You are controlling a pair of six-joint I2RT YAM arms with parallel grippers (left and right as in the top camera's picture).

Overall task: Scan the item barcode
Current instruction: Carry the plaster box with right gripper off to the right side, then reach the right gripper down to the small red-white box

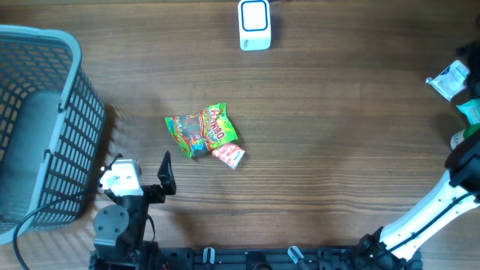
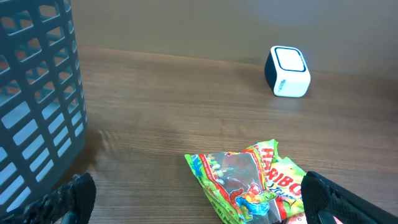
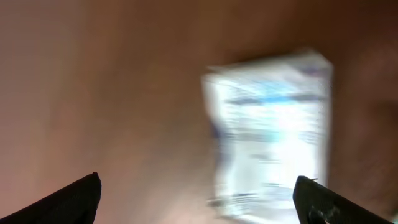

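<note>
The white and blue scanner [image 1: 254, 24] stands at the table's far edge and also shows as the scanner [image 2: 287, 71] in the left wrist view. A green Haribo candy bag [image 1: 201, 131] lies flat mid-table with a small pink packet [image 1: 228, 156] against its right corner. My left gripper [image 2: 198, 180] is open high over the wood, and the near end of the bag [image 2: 249, 183] lies between its fingers, untouched. My right gripper [image 3: 196, 180] is open wide at the table's right edge. A blurred white packet [image 3: 270, 130] lies beyond it, nearer the right finger. That white packet [image 1: 448, 79] lies at the right edge.
A grey plastic basket [image 1: 45, 127] fills the left side, close to my left arm [image 1: 120, 202]. More small packets, one of them teal [image 1: 471, 112], lie by the right edge beside my right arm [image 1: 465, 161].
</note>
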